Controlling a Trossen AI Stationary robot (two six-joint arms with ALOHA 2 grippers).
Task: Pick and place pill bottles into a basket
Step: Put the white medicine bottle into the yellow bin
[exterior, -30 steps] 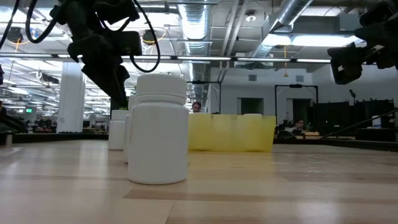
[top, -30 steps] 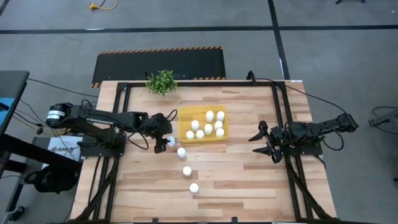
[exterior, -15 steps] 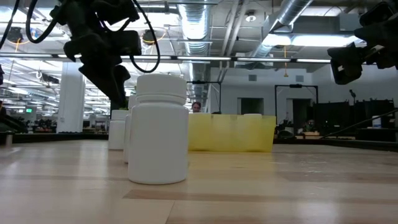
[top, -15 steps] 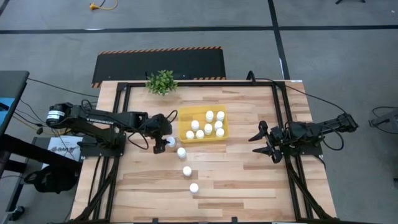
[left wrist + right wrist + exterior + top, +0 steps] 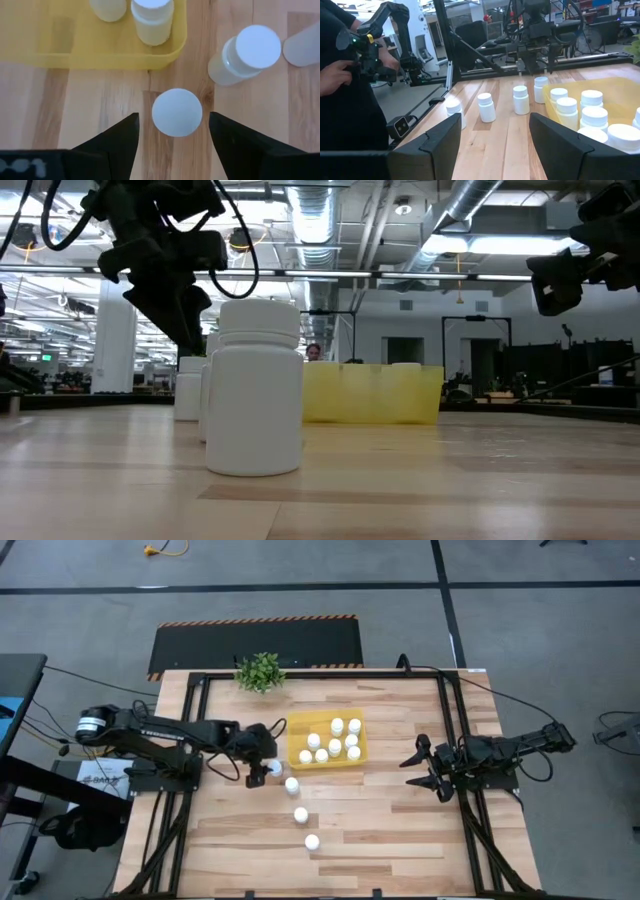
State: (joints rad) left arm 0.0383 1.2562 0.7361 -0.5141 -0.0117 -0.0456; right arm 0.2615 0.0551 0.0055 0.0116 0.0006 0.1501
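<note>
A small white cylindrical pill bottle (image 5: 177,112) with a smooth round cap stands upright on the pale wood-grain counter (image 5: 380,820), just beside the outer corner of the shallow bright-yellow basket (image 5: 296,721). The left claw (image 5: 262,769) hangs over it, dark fingers spread wide on either side without touching. Eight more bottles stand in the basket; three stand loose on the counter. The right claw (image 5: 424,771) waits wide open and empty near the counter's right edge.
</note>
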